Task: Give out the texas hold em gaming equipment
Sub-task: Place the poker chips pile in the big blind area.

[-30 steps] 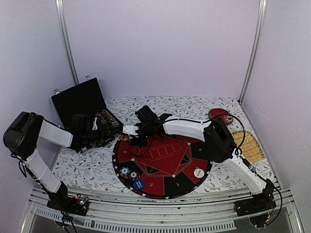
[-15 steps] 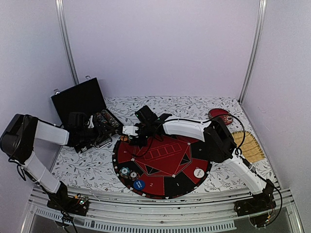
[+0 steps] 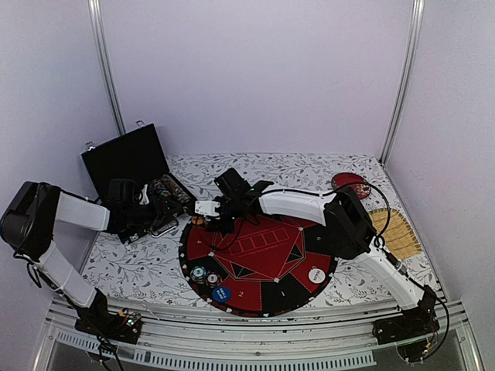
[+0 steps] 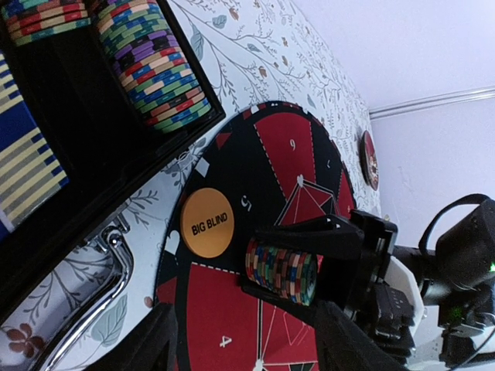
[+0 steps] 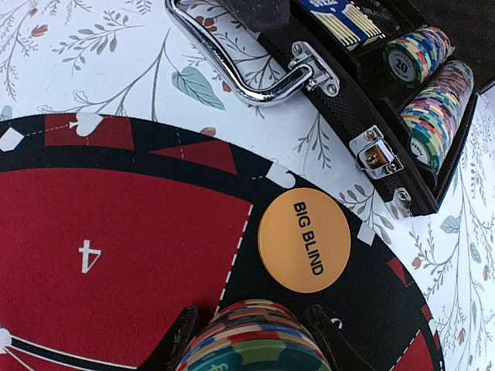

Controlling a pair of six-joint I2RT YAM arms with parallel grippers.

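Top external view: a table under a white floral cloth (image 3: 309, 166), enclosed by plain lavender walls (image 3: 255, 77). At far left stands an open black case (image 3: 128, 158) with rows of striped poker chips (image 4: 155, 66) lying in it. The left gripper (image 3: 151, 218) hovers at the case's near edge, its fingers spread wide with nothing between them. Right of the case lies a round red-and-black felt (image 3: 267, 267). Over its far-left rim the right gripper (image 3: 220, 212) clamps a stack of chips (image 4: 282, 270). The stack sits just beside, but apart from, the orange BIG BLIND disc (image 5: 304, 239), which lies flat on the felt. Whether the stack touches the felt cannot be told. Near-left on the felt lie two short chip piles (image 3: 199, 273) and a blue disc (image 3: 221, 294); near-right lies a white disc (image 3: 315, 274). At far right are a dark red plate (image 3: 350, 184) and a straw mat (image 3: 396, 232).
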